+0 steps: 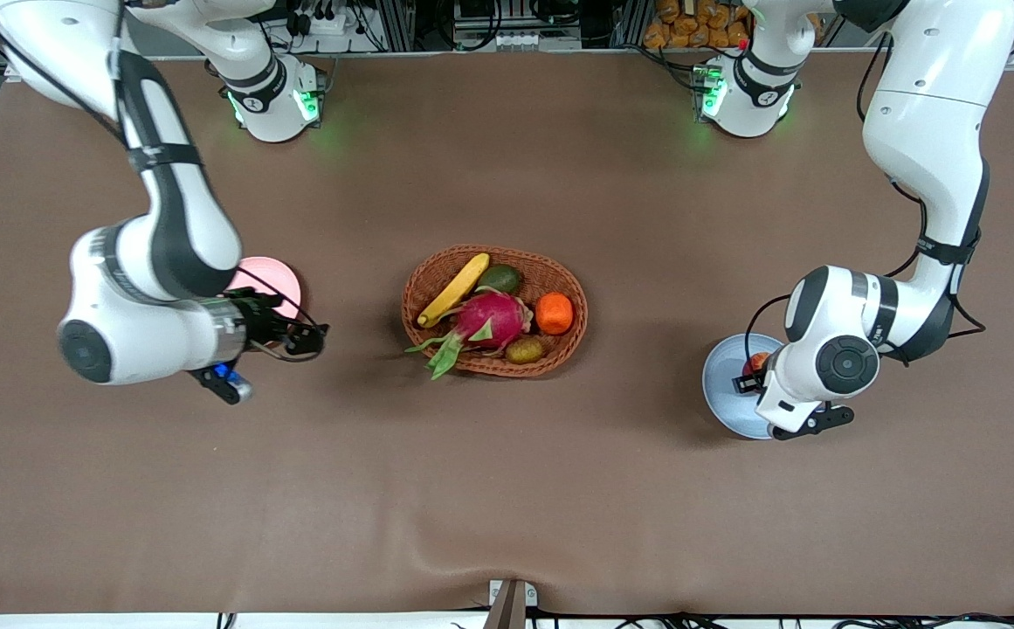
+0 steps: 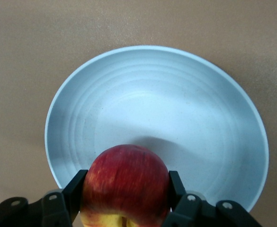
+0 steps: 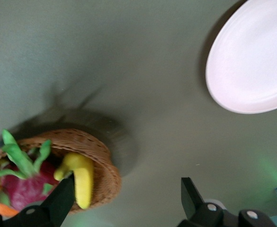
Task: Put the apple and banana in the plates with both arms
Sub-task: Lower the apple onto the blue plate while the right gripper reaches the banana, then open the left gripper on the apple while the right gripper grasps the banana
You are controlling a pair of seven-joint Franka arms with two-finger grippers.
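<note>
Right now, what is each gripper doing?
Left gripper: shut on the small round red apple, over the pale blue plate.
Right gripper: open, holding nothing, over bare table.

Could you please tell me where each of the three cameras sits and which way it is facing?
Front view: high across the table, facing both bases; shows both arms, basket, banana.
Left wrist view: over the blue plate; the left gripper grips the apple.
Right wrist view: faces the table; the open right gripper, pink plate.
Shared: front and right wrist views both show the basket and banana.
</note>
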